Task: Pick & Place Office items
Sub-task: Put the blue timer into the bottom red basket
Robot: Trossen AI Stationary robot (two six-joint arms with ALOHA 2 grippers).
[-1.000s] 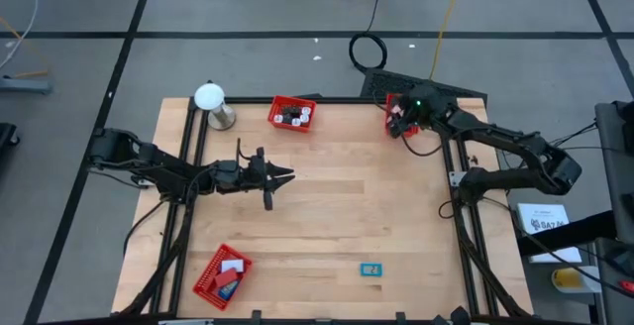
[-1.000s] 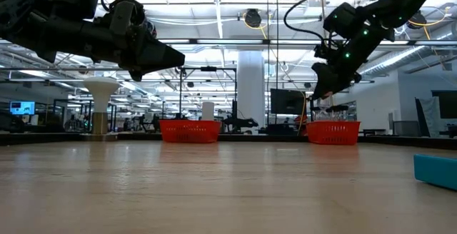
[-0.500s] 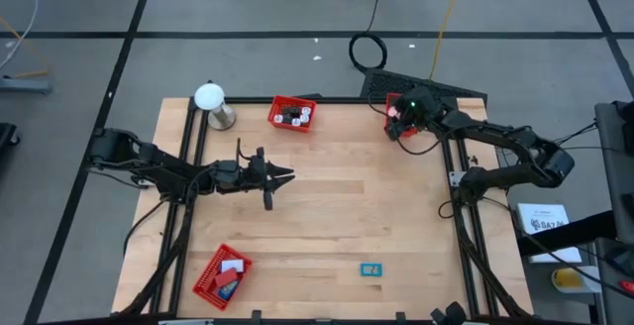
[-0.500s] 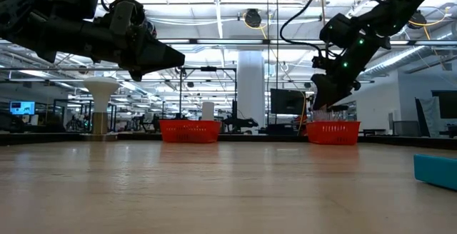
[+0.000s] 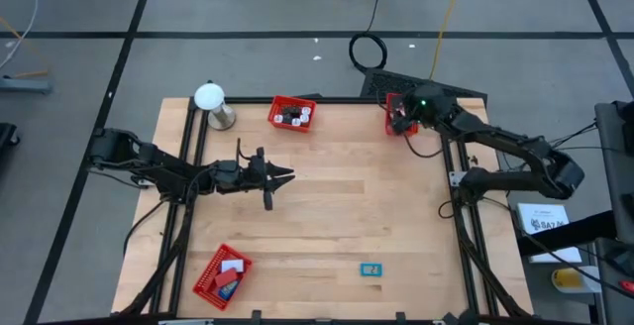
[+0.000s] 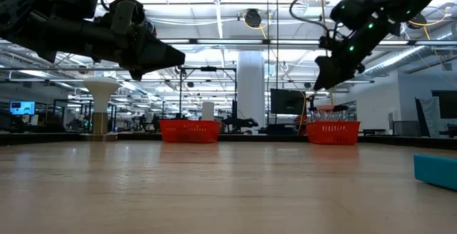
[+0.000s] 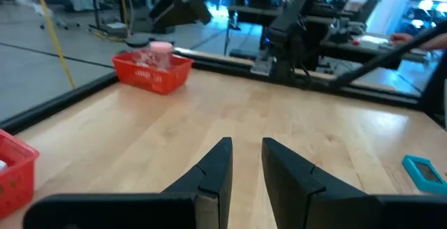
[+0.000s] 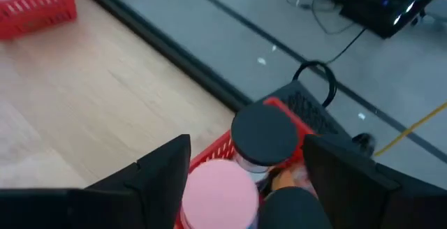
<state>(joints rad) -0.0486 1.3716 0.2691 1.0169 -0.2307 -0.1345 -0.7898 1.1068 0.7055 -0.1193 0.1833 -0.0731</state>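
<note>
1. Office items scattered over four places: a teal flat rectangular piece (image 5: 370, 270) alone on the bare wood near the front edge of the table (image 5: 337, 216); pink and dark round rolls in the far-right red mesh tray (image 5: 396, 107); small black and white bits in the far-middle red tray (image 5: 291, 113); white, red and blue flat pieces in the front-left red tray (image 5: 221, 274).
2. Seen from the right wrist: a pink roll (image 8: 218, 193) and a black-topped roll (image 8: 265, 135) standing upright side by side inside the tray, round faces upward.
3. Teal piece lying flat, long axis running left to right across the table in the high view; cut off at the picture's edge in the low view (image 6: 435, 170).
4. Front-left tray turned on a diagonal to the table's edges, its pieces lying flat.
5. Right gripper (image 8: 244, 180) hanging just above the far-right tray, fingers spread wide with nothing pinched between them.
6. Left gripper (image 5: 281, 176) raised over the middle-left of the table, fingers drawn near each other with a narrow gap, nothing between them.
7. Too small to make out: shapes of the bits in the far-middle tray. Partly hidden by the right arm: the far-right tray in the high view.
</note>
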